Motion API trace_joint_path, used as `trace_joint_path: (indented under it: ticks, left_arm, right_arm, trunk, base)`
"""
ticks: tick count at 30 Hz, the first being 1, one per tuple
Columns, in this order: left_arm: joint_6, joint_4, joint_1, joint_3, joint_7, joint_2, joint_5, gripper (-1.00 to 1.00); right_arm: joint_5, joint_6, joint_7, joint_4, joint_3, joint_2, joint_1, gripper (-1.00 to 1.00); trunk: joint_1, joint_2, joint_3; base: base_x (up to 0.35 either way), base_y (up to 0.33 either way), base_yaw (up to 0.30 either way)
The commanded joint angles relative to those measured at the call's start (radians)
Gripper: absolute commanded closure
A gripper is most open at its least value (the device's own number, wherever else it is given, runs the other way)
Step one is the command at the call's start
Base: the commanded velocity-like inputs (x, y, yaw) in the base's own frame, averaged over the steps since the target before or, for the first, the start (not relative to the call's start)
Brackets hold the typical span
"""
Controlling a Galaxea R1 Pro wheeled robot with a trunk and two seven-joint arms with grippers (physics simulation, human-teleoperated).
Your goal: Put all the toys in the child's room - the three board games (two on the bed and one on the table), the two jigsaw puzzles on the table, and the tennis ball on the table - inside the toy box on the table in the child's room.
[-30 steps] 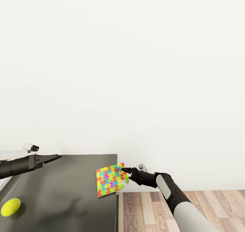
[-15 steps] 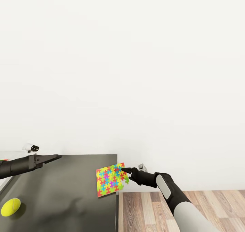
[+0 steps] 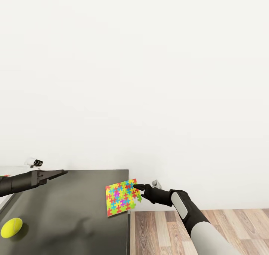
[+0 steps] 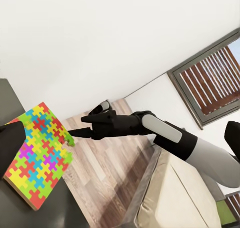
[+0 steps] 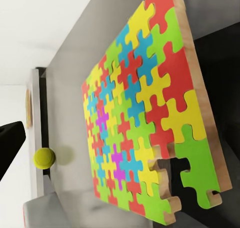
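Starting at the left, the ball (image 3: pixel 11 227) sits on the dark table (image 3: pixel 74 210) near its front corner, well apart from everything else. It is light and round, so I judge it would roll away at a nudge; taking it squarely across its middle looks safest. Above and behind it the left gripper (image 3: pixel 61 172) hangs over the table's rear part, touching nothing. Its fingers are spread wide open.

Further right, the puzzle (image 3: pixel 123 197) lies at the table's right edge, tipped up on that side and jutting past the edge over the wood floor (image 3: pixel 168 232). It is a thin, stiff slab with a wooden rim and a smooth printed face, so I judge it light but slippery, and awkward to pinch flat from above. The overhanging edge is the natural place to take hold.

The right gripper (image 3: pixel 136 188) is at exactly that edge. In the right wrist view the slab's near corner sits between the dark fingers, and in the left wrist view the fingertips meet its edge, but the gripper is open and not yet clamped on the puzzle.
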Motion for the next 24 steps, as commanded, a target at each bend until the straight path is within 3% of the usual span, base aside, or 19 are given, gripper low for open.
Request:
trace_joint_path:
  ticks: [1,4,12,20,24]
  left_arm:
    - [0.011,0.000,-0.001,0.000,-0.004,0.000,-0.001,-1.00]
    - [0.011,0.000,-0.001,0.000,-0.004,0.000,-0.001,-1.00]
    - [0.011,0.000,-0.001,0.000,-0.004,0.000,0.000,-1.00]
    - [0.011,0.000,-0.001,0.000,-0.004,0.000,0.000,-1.00]
    - [0.011,0.000,-0.001,0.000,-0.004,0.000,0.000,-1.00]
  right_arm:
    - [-0.001,0.007,0.001,0.000,-0.005,0.001,-0.001,-1.00]
    - [-0.001,0.006,0.001,0.000,-0.005,0.001,0.000,-1.00]
    - [-0.001,0.007,0.001,0.000,-0.005,0.001,0.000,-1.00]
    - [-0.001,0.006,0.001,0.000,-0.005,0.001,0.000,-1.00]
    - [-0.001,0.006,0.001,0.000,-0.005,0.001,-0.001,-1.00]
  trunk:
    - [0.004,-0.008,-0.004]
    - [0.015,-0.029,-0.014]
    - [0.015,-0.029,-0.014]
    - [0.046,-0.085,-0.039]
    - [0.046,-0.085,-0.039]
  base:
    - [0.000,0.000,0.000]
    - [0.000,0.000,0.000]
    - [0.000,0.000,0.000]
    - [0.000,0.000,0.000]
    - [0.000,0.000,0.000]
